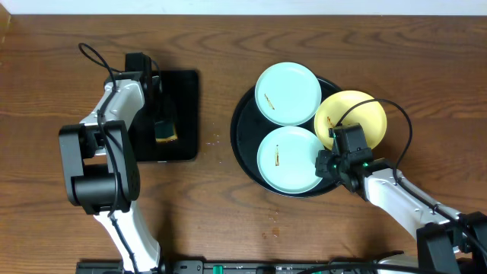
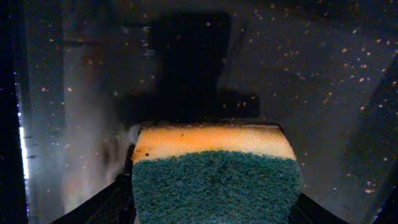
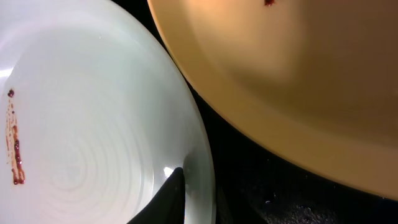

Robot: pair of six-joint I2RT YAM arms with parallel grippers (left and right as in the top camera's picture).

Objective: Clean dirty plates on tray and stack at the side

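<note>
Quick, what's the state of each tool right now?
Left tool: open around the sponge.
Right tool: nearly closed; it is at the lower mint plate rim.

Three plates are seen on the round black tray [image 1: 240, 129]: far mint plate [image 1: 289, 91], near mint plate [image 1: 289, 164], yellow plate [image 1: 361, 113] at the right, overhanging the rim. A brown smear is noted on each mint plate. The right hand [image 1: 329, 152] is placed at the near mint plate's right edge. The left hand [image 1: 162, 122] is held over a rectangular black tray [image 1: 183, 91], with a sponge [image 1: 165, 132] at its tip.
</note>
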